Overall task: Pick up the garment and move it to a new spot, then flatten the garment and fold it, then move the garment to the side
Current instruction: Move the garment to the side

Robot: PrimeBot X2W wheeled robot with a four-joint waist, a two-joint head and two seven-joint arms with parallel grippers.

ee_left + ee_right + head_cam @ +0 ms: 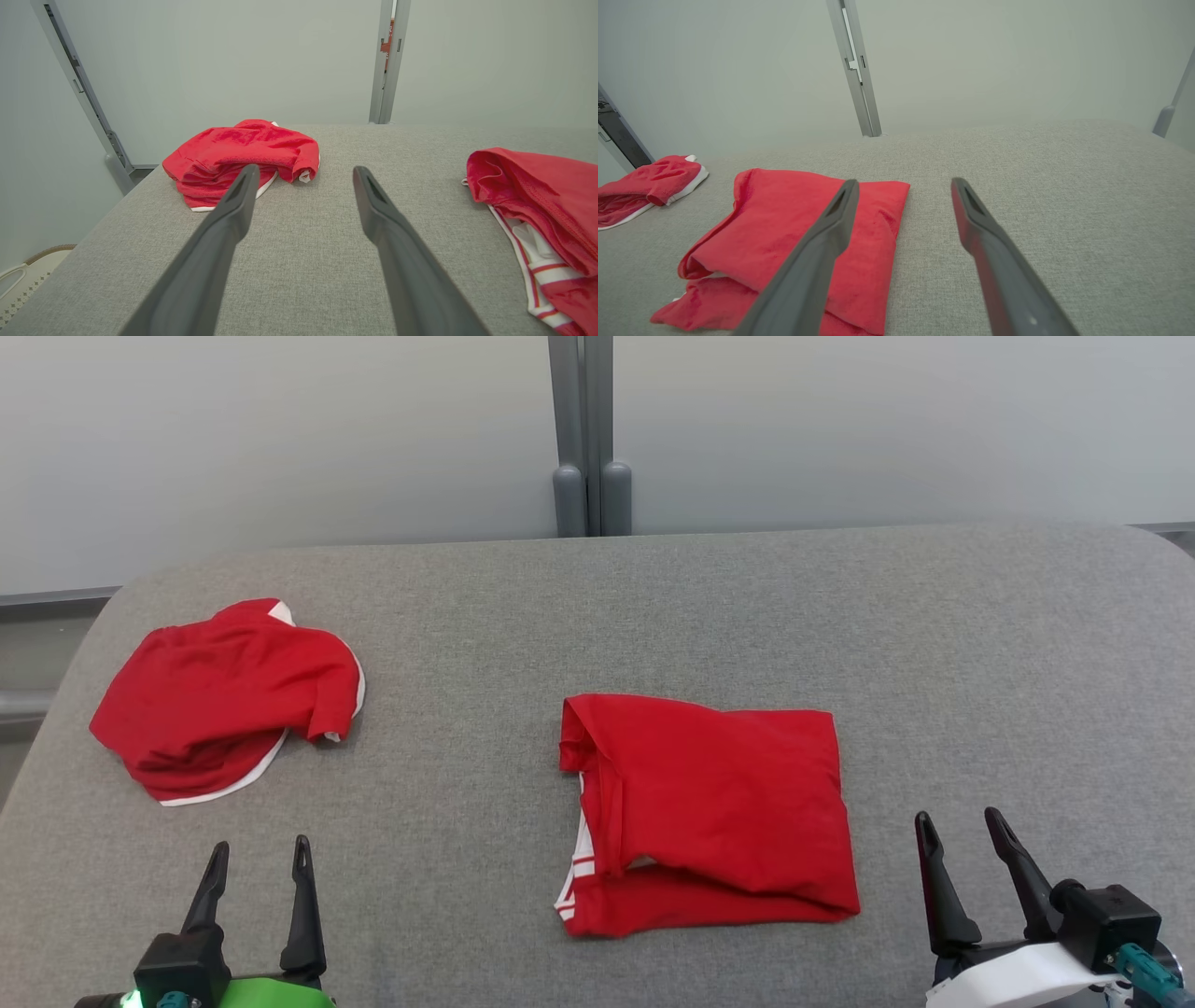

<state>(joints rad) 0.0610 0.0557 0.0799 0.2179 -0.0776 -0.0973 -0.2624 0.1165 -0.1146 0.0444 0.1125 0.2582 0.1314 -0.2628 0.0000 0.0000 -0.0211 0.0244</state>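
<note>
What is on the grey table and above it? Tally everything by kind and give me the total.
Red garments: 2, the crumpled garment and the folded garment
Grippers: 2, the left gripper and the right gripper, both open and holding nothing
Total: 4

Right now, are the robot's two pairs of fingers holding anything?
Left gripper: open, holding nothing.
Right gripper: open, holding nothing.

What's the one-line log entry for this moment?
left gripper: open, empty | right gripper: open, empty | folded red shirt: mid grey table | crumpled red shirt: far left
</note>
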